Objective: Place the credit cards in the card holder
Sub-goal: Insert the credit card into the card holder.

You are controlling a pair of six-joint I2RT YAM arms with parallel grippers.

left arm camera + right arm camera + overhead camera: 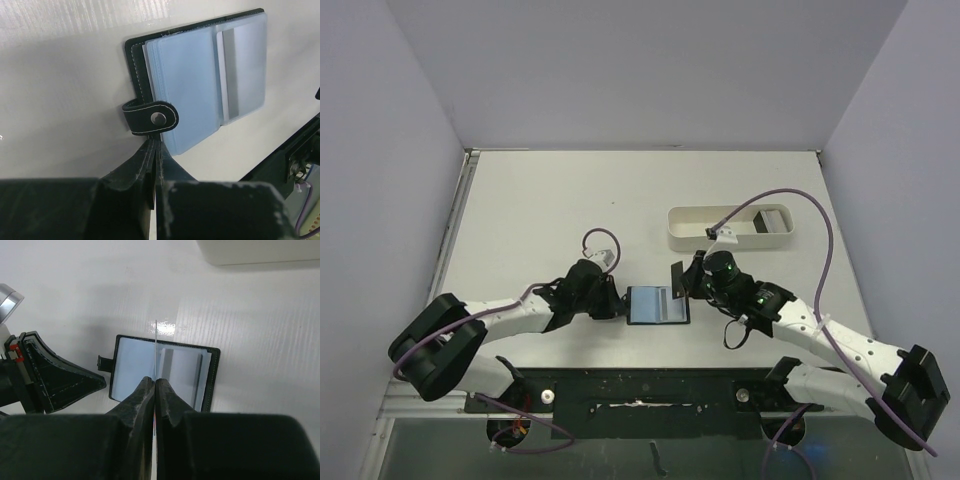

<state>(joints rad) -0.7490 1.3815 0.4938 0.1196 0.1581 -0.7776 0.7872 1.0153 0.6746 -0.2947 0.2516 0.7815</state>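
1. Top view: one holder [657, 305] lies open and flat on the table [540, 200], between the two arms.
2. The left gripper [616, 300] sits at the holder's left edge. I judge that it is there to steady the holder while a card goes in.
3. The right gripper [695, 278] is just beside the holder's right edge and carries one card [676, 277], tilted off the table.
4. One white tray [695, 232] stands beyond the holder. It holds something grey, possibly more cards, but I cannot count them.
5. Left wrist view: the holder [190, 90] shows two pale blue pockets side by side.
6. A grey strip crosses the right pocket. I cannot tell whether it is a seated card.
7. One snap tab [150, 117] curls over the near edge.
8. The left gripper [153, 147] has its fingers pressed together, with the tips meeting the tab's lower edge. I cannot confirm that they pinch the tab.
9. Right wrist view: the right gripper [155, 382] is clamped on the card [155, 350], which shows edge-on as a thin upright line.
10. The card stands over the middle of the open holder [132, 370], above the fold. Holding it on edge seems meant to let it slide into a pocket, and it is not yet inserted.
11. The left gripper [100, 385] appears here just beside the tab.
12. Count: two arms, one holder, one tray, one card confirmed.
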